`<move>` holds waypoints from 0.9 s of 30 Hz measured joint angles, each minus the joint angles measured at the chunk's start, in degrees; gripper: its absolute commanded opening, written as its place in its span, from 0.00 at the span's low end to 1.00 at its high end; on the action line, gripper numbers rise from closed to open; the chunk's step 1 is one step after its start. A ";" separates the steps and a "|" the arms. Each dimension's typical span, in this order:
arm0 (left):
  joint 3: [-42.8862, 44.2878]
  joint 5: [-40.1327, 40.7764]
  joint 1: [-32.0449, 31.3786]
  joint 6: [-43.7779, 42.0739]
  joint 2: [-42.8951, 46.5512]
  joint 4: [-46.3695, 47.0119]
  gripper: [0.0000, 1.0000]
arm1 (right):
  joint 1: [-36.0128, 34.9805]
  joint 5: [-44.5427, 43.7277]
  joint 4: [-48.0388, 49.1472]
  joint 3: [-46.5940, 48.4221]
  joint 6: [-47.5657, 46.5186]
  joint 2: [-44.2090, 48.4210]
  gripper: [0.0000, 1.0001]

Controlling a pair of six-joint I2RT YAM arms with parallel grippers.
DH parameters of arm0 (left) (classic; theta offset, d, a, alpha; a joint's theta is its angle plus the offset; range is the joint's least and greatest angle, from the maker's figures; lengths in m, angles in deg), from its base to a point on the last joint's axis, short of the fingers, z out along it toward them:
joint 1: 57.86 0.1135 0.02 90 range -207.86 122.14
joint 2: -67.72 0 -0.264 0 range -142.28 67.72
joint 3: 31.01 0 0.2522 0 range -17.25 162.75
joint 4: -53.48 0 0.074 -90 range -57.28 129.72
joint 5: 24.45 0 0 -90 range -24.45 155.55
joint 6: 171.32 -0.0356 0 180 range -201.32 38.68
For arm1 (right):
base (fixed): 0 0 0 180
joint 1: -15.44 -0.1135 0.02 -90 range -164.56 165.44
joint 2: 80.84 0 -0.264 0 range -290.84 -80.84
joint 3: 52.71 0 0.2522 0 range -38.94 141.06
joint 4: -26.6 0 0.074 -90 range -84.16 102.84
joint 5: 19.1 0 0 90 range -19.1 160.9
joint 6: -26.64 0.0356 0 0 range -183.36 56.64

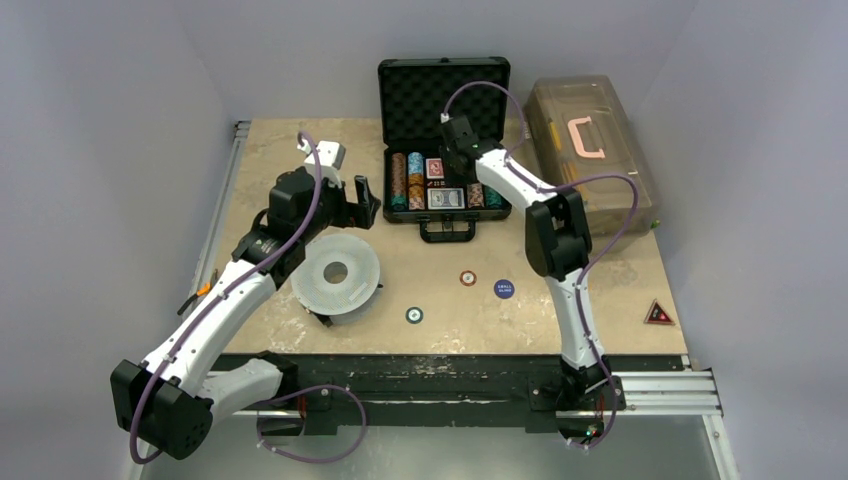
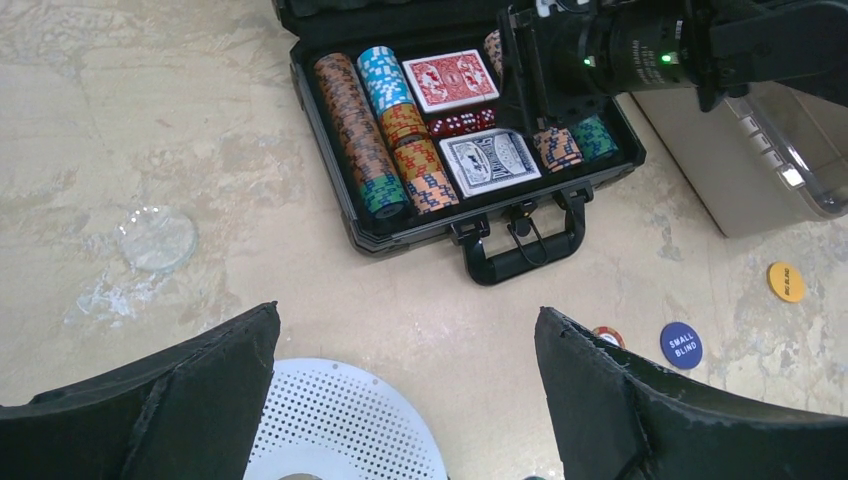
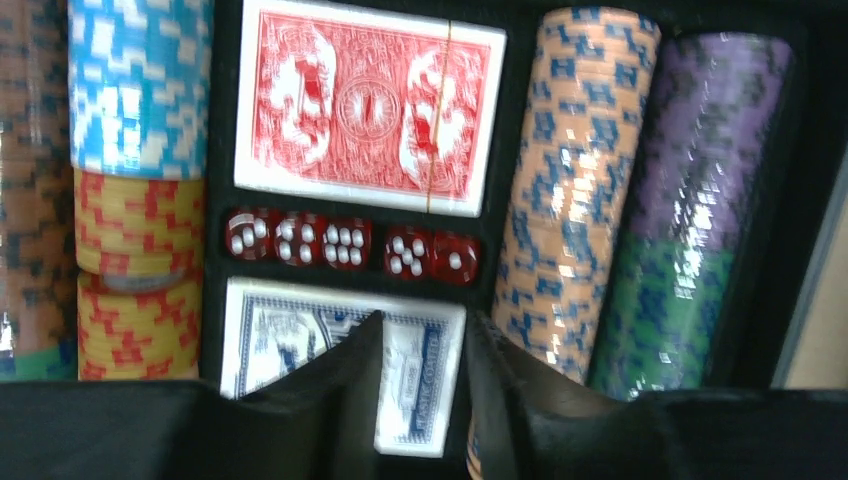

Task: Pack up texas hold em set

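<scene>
The black briefcase [image 1: 447,218] lies open at the far side of the surface [image 1: 620,290], its foam-lined lid [image 1: 420,95] upright and its handle [image 1: 447,232] facing the near edge. Inside, rows of coloured chips [image 2: 350,120] flank a red deck [image 3: 368,110], five red dice [image 3: 350,243] and a blue deck [image 3: 290,335]. A blue button [image 1: 504,289], a red-ringed button [image 1: 467,278] and a dark button [image 1: 414,315] lie loose in front.

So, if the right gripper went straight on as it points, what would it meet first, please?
Probably the blue-backed card deck in the open case; the right gripper points at it, just below the red dice. The gap to it is unclear.
</scene>
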 measured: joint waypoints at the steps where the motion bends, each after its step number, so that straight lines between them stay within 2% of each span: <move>1: 0.00 -0.13 0.00 0.00 0.00 -0.02 0.97 | -0.02 0.07 -0.17 -1.62 0.04 1.38 0.45; 3: 0.22 -0.46 0.00 0.04 -0.13 -0.26 1.00 | -0.24 0.02 0.07 -6.60 0.13 5.68 0.55; 8: 3.89 -1.03 0.00 1.60 -2.03 -3.41 1.00 | -1.05 0.55 0.52 -23.96 2.21 24.13 0.81; 10: 5.57 -0.96 0.00 2.56 -2.99 -4.72 1.00 | -1.46 1.60 1.46 -30.10 3.17 31.43 0.85; 14: 7.52 -0.39 0.00 4.02 -4.22 -7.19 0.99 | -3.54 2.43 1.60 -38.45 4.39 39.50 0.88; 19: 8.20 -1.22 0.00 4.55 -4.37 -9.53 0.97 | -7.39 2.69 -0.07 -49.11 7.98 41.86 0.91; 27: 10.05 -7.54 0.11 4.48 -5.97 -10.88 0.97 | -6.71 3.54 -0.81 -62.18 15.15 47.15 0.99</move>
